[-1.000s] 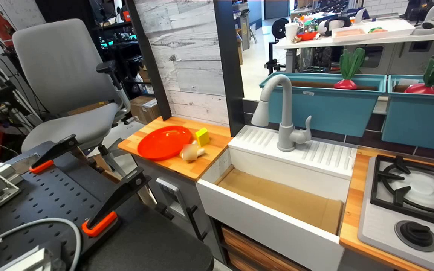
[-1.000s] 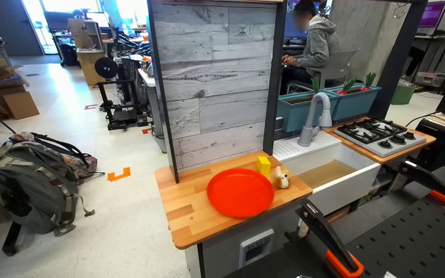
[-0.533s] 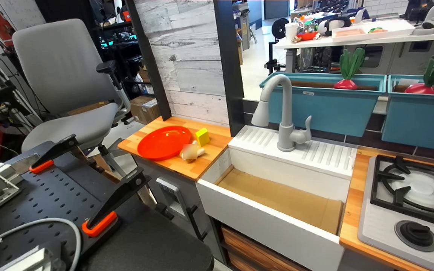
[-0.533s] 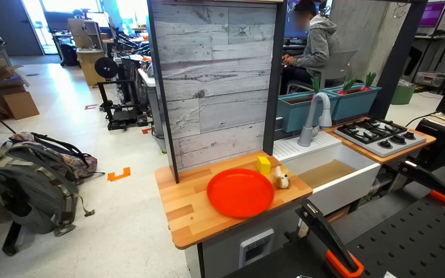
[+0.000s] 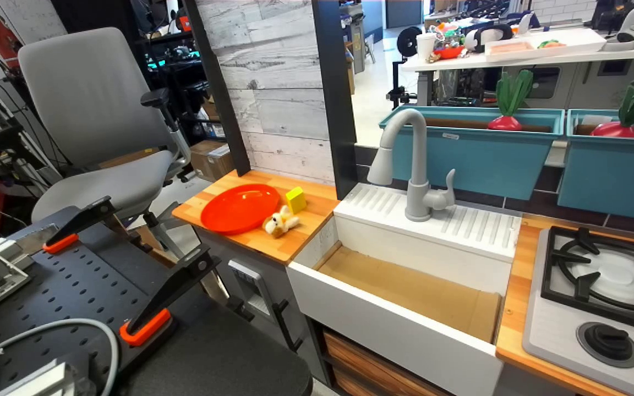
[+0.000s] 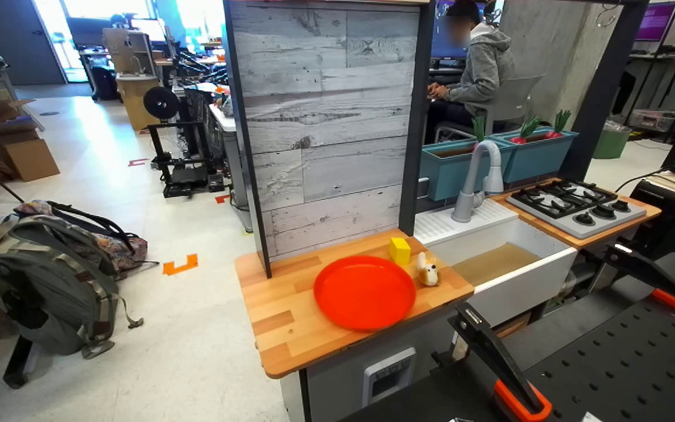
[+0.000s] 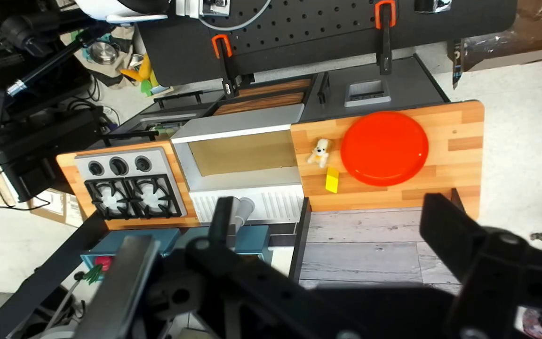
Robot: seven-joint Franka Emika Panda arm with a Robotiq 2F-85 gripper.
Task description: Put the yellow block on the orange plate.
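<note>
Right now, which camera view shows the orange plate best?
The wrist view: it looks most steeply down on the orange plate, so the outline comes closest to round, with nothing covering it. Both exterior views show it too, at a lower slant, as a flatter oval.

1. In both exterior views the plate (image 6: 365,293) lies on the counter (image 6: 282,293), before the panel (image 6: 326,117).
2. The block (image 6: 399,251) stands on the counter right of the plate, toward the panel.
3. The toy dog (image 6: 429,274) is before the block, beside the plate.
4. Right of these lie the sink (image 6: 528,284), then the stove (image 6: 572,210).
</note>
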